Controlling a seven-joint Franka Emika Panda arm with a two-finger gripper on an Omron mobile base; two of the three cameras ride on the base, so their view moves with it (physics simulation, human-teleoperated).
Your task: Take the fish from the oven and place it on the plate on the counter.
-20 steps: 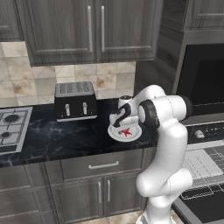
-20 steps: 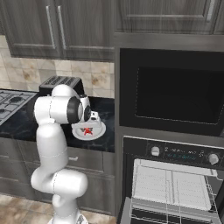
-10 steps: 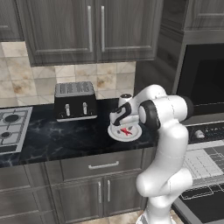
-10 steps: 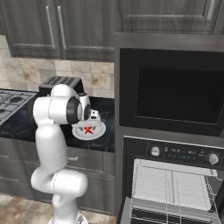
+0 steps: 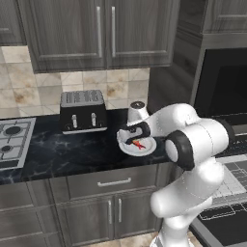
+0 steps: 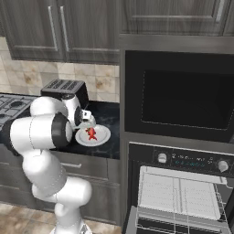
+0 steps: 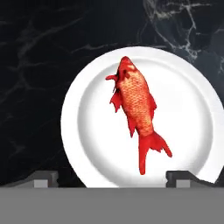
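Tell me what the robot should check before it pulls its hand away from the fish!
1. Fish lies on the plate: ok.
2. Whole fish is inside the plate's rim: ok.
3. End effector is open, tips apart either side of the tail: ok.
4. Fingertips are clear of the fish: ok.
5. Plate rests flat on the counter: ok.
6. Oven door closed again: not ok, it hangs open with the rack out.

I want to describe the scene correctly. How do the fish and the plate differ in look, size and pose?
Colour: the fish is red-orange; the plate is plain white.
Shape: the fish is slender with fins and a tail; the plate is round.
Size: the fish is smaller and fits inside the plate's rim.
Shared: both rest on the black counter, the fish on the plate.
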